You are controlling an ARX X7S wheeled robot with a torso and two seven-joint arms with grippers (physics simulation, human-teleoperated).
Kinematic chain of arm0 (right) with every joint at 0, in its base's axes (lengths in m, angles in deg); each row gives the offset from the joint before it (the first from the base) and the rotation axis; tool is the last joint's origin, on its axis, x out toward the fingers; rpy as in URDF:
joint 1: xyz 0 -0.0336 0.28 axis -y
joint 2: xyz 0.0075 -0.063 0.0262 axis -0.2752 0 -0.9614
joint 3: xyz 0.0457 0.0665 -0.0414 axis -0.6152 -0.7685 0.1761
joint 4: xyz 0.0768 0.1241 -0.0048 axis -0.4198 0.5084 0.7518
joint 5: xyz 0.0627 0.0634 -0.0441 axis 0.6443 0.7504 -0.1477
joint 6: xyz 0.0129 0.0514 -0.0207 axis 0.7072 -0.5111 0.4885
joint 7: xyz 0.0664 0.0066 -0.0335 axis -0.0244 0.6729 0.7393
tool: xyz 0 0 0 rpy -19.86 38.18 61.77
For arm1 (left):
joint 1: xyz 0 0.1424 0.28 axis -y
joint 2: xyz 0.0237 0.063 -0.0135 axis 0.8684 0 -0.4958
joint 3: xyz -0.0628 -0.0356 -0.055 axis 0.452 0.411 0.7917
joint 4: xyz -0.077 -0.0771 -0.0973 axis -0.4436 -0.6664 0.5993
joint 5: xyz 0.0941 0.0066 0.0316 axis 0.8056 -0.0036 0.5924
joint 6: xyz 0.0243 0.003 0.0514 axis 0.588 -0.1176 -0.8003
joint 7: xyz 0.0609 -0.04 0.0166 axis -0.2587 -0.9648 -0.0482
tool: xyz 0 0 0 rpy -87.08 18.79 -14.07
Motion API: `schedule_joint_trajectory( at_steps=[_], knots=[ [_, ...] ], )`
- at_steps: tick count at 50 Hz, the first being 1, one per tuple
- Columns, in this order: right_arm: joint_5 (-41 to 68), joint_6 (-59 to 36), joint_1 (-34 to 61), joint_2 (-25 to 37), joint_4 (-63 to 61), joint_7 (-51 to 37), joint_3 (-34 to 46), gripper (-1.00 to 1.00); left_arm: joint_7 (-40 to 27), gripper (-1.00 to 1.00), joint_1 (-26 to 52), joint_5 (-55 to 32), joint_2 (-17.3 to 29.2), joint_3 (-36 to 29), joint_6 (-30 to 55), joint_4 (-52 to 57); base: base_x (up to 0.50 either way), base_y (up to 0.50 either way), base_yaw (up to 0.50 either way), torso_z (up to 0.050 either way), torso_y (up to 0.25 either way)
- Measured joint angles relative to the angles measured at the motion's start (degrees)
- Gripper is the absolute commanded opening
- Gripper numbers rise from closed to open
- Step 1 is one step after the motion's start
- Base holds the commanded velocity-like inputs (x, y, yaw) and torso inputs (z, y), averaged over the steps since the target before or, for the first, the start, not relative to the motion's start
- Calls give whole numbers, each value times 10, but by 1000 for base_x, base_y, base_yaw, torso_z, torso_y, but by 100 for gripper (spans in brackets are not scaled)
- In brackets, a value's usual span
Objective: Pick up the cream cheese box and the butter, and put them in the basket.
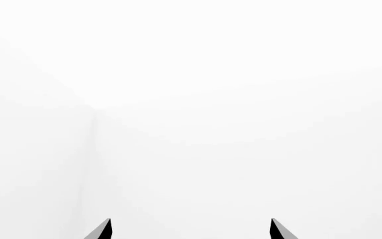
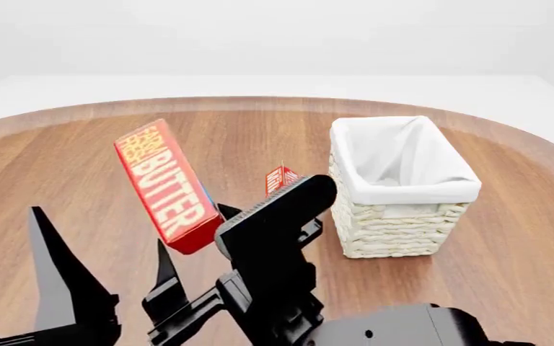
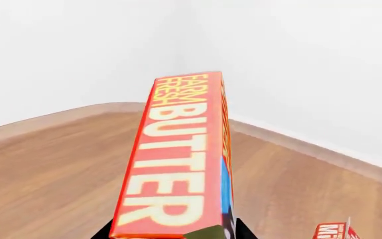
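Round wood table (image 2: 84, 166) w/ white wicker basket (image 2: 392, 223) and red milk carton (image 2: 279, 178) standing on it.

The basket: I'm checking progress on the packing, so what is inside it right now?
Inside the basket only white cloth lining shows. Its near wall hides the bottom, so a flat box there can't be ruled out. The butter is outside, held by the right tool.

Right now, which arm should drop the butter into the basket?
The right arm. Its gripper already holds the butter lifted off the table, tilted, well to the left of the basket. The left gripper is open, holds nothing, and sits farther from the basket.
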Motion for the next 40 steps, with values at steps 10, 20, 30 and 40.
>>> schedule_joint_trajectory(
  at_steps=[10,20,30,40],
  knots=[
    [36,-17,53,12,-5,-16,-23,-100,1,100,0,2,-1,-2,0,0,0,0,0,0,2],
    [62,-32,104,36,7,-18,-49,-100,2,100,0,5,-2,-5,2,1,0,0,0,1,1],
    [66,-42,150,68,38,-2,-73,-100,4,100,2,7,-2,-8,2,-1,0,0,0,0,1],
    [68,-59,201,103,73,15,-95,-100,6,100,4,8,-2,-11,4,0,0,0,0,1,2]
  ],
)
